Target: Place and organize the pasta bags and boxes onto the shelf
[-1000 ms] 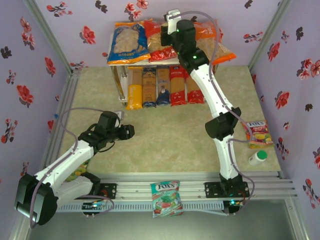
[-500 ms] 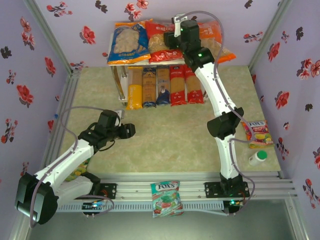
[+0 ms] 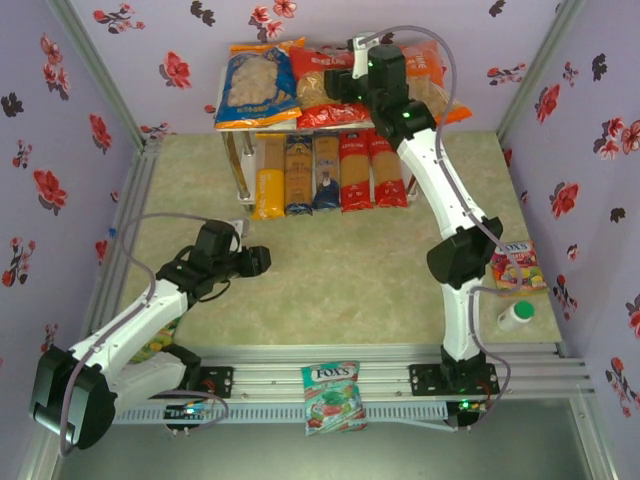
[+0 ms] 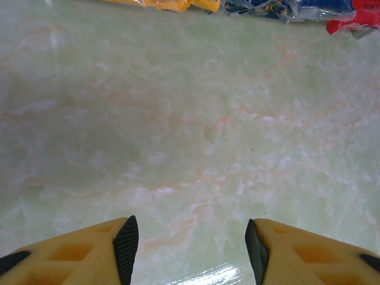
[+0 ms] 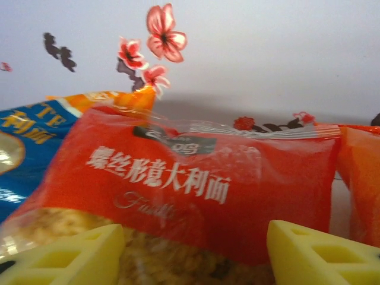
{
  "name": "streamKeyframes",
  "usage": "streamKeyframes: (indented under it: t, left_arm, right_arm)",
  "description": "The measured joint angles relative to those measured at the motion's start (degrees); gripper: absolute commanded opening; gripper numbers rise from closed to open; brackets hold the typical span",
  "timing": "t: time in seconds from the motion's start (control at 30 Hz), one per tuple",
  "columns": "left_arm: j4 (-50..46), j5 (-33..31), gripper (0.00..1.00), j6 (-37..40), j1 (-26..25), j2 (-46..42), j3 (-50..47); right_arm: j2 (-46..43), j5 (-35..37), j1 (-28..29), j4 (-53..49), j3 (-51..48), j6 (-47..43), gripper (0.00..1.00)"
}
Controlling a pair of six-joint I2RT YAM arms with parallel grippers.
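The shelf [image 3: 243, 165] stands at the back of the table. On its top board lie three bags side by side: blue [image 3: 258, 88], red [image 3: 318, 90] and orange [image 3: 437, 88]. Under it the pasta boxes lie in a row: yellow [image 3: 268, 192], two dark blue [image 3: 298, 175], two red [image 3: 354, 172]. My right gripper [image 3: 342, 85] hovers open over the red bag [image 5: 196, 178], yellow fingers [image 5: 65, 255] apart on either side of it. My left gripper [image 3: 262, 262] is open, low over bare table [image 4: 190, 249], with the box ends [image 4: 285, 7] far ahead.
A FOX'S candy bag [image 3: 332, 395] lies on the front rail, another [image 3: 518, 265] at the right wall beside a white bottle with a green cap [image 3: 516, 315]. Floral walls close in three sides. Open table lies between the shelf and the arms.
My right gripper has opened and let go of the red bag, which now rests on the top board; the arm shifted slightly right. The left arm has not moved.
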Motion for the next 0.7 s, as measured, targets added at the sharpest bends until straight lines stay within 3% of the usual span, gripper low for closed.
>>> streamKeyframes:
  t: [0.2,0.37,0.5,0.7]
  left_arm:
    - [2.27,-1.53,0.51,0.13,0.0,-2.16,-3.69]
    - [3.23,-2.64,0.45,0.37,0.0,-4.59,-4.42]
    - [3.3,-6.36,0.48,0.24,0.0,-9.84,-6.32]
    - [2.08,-12.96,0.49,0.33,0.07,-17.29,-6.71]
  right_arm:
    - [-8.41,-1.84,0.11,11.91,-9.73,1.44,0.73]
    - [-20.55,-1.01,0.11,20.68,-20.33,1.44,0.72]
    - [-33.14,1.92,0.2,21.64,-29.18,1.46,0.73]
    - [-57.68,10.62,0.17,17.14,-50.14,2.27,0.77]
